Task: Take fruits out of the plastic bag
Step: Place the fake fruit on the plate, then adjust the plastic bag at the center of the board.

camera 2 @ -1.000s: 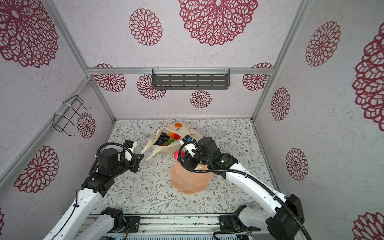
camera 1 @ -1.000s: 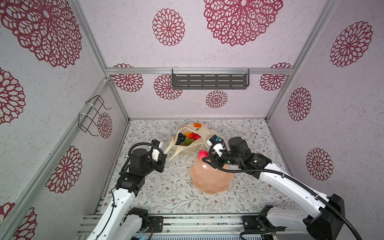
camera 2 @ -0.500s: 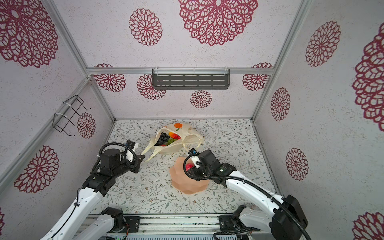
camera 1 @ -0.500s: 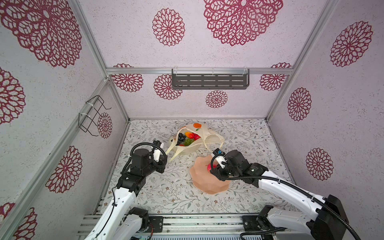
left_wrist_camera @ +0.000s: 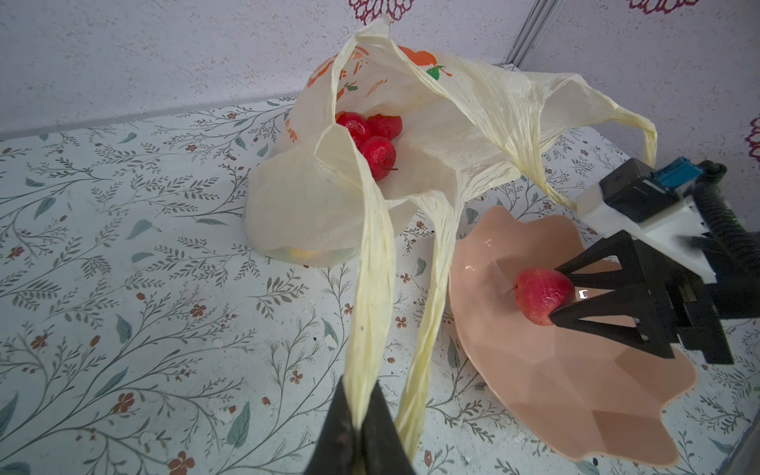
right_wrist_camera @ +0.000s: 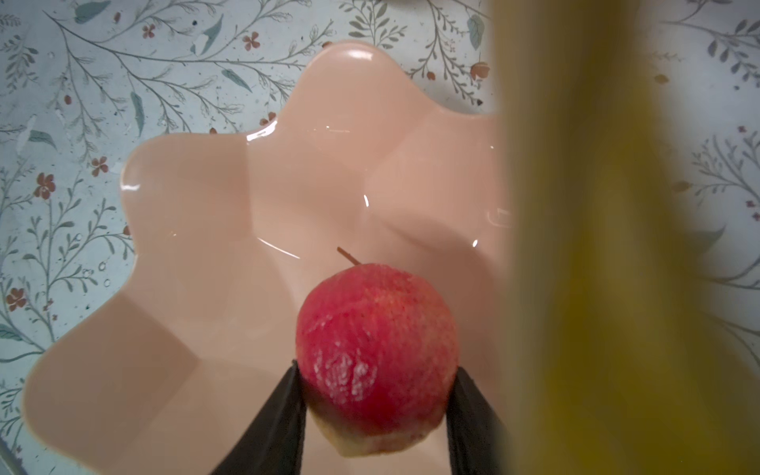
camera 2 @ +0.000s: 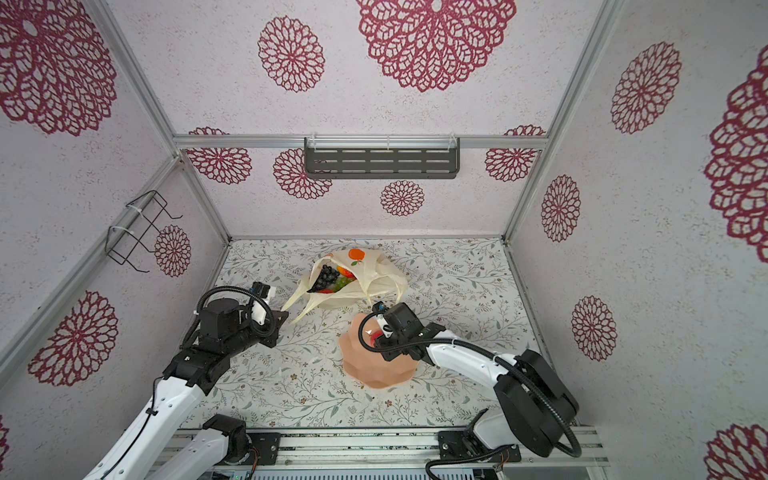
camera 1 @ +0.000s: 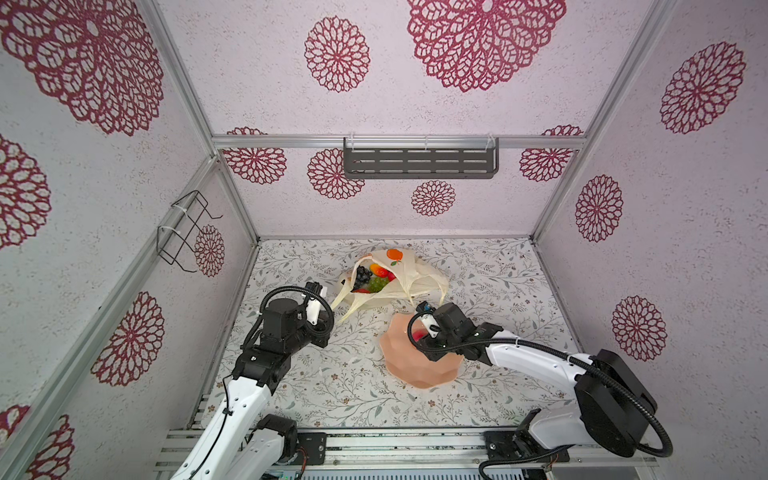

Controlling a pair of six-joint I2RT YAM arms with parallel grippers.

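In both top views the plastic bag (camera 1: 419, 276) (camera 2: 376, 272) lies open at the back middle of the counter (camera 1: 332, 386), with fruits (camera 1: 374, 278) inside and a peach bowl (camera 1: 415, 372) near it.

Left wrist view: the left jaws are pinched shut on a bag handle (left_wrist_camera: 372, 288), and three red fruits (left_wrist_camera: 376, 140) sit in the bag.

Right wrist view: the right jaws, partly open, grip a red fruit (right_wrist_camera: 376, 349) over the bowl.

Saw only a yellow blur (right_wrist_camera: 596, 246) across one side of the bowl (right_wrist_camera: 197, 230); lost most of the fruit (camera 1: 417, 333) over it behind the right gripper (camera 1: 422, 338) in the top views.
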